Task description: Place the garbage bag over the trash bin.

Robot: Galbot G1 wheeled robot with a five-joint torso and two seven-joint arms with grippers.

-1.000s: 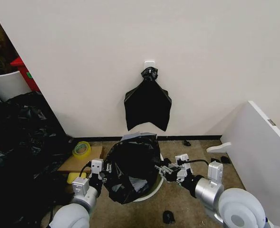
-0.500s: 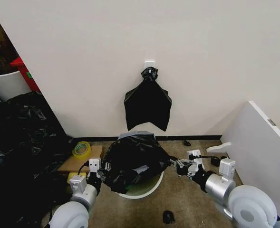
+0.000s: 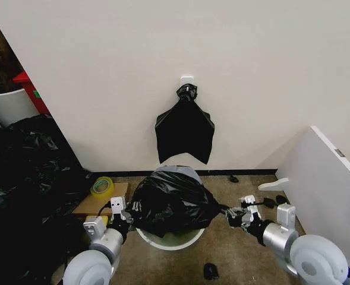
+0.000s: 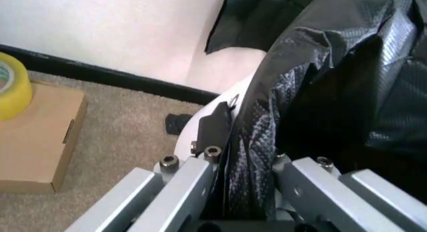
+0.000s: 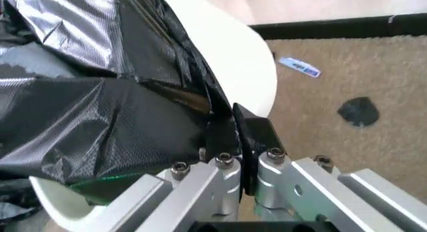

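The glossy black garbage bag (image 3: 173,202) is stretched wide across the top of the white trash bin (image 3: 169,242), whose near rim shows below it. My left gripper (image 3: 127,214) is shut on the bag's left edge. At the bag's right edge, my right gripper (image 3: 230,216) is shut on it too. In the left wrist view the wrinkled garbage bag (image 4: 320,92) runs down between the fingers of my left gripper (image 4: 248,157), beside the trash bin (image 4: 220,67). In the right wrist view my right gripper (image 5: 235,133) pinches the garbage bag (image 5: 100,117) just outside the trash bin's rim (image 5: 247,57).
A knotted black bag bundle (image 3: 185,127) hangs on the wall behind the bin. A yellow tape roll (image 3: 102,186) sits on a cardboard box (image 3: 94,203) at left, beside a heap of black sheeting (image 3: 20,178). A white panel (image 3: 329,196) stands at right. A small dark object (image 3: 210,271) lies on the carpet.
My right gripper has moved outward and lower, pulling the bag's mouth wider. The bag has gone from a loose drape to a wider spread over the bin.
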